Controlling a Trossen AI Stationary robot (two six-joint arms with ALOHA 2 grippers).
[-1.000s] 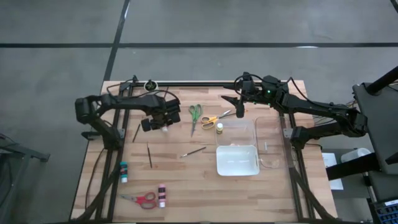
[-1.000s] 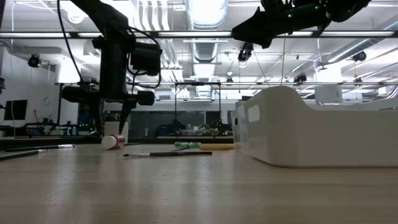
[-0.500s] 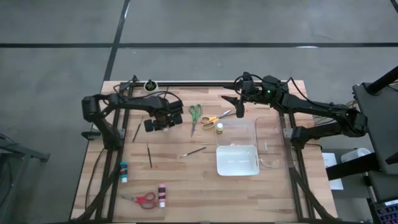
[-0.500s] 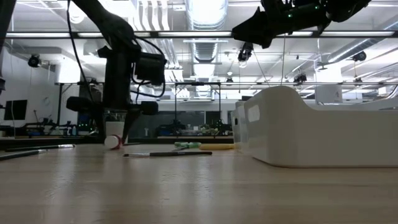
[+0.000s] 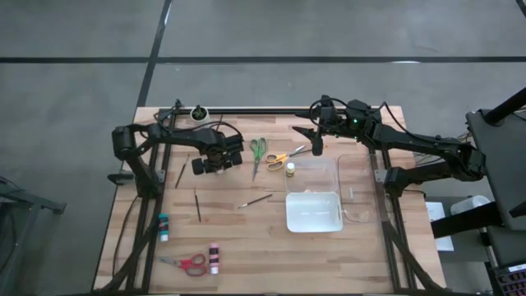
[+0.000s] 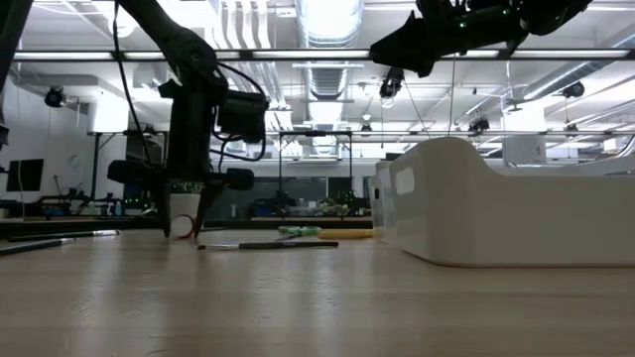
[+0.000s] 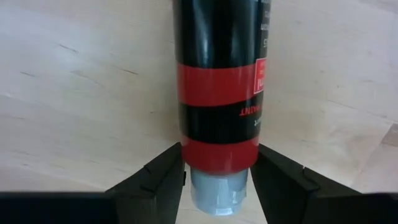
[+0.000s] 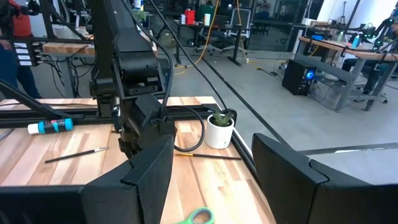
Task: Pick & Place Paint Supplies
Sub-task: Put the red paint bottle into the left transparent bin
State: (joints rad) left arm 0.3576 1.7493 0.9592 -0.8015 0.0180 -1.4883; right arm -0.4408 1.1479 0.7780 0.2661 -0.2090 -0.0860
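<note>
A black paint bottle with red bands (image 7: 217, 93) lies on its side on the wooden table, its pale cap (image 7: 219, 193) toward the camera. My left gripper (image 5: 215, 160) points straight down over it, open. Its fingertips are down at the table in the low view (image 6: 183, 226), one on each side of the bottle near the cap end. In the high view the gripper hides the bottle. My right gripper (image 5: 316, 144) hangs open and empty, high over the table's far side. My left gripper comes from above, and its fingers (image 7: 163, 180) lie across the bottle beside the lowest red band (image 7: 217, 152). The fingers stand very close to the bottle's sides; whether they touch it I cannot tell. The bottle lies flat on the table.
Green scissors (image 5: 258, 150), yellow scissors (image 5: 279, 157) and a yellow bottle (image 5: 290, 168) lie right of the left gripper. Brushes (image 5: 197, 205) (image 5: 256, 200) (image 5: 180, 174) lie nearer. A teal bottle (image 5: 163, 226), red scissors (image 5: 187, 263), a red bottle (image 5: 214, 257) and a white tray (image 5: 313, 211) are also there.
My left gripper has sunk straight down over the bottle and shifted slightly toward the table's right, until its fingertips reach table level on either side of the bottle. The bottle has turned a little between the fingers.
</note>
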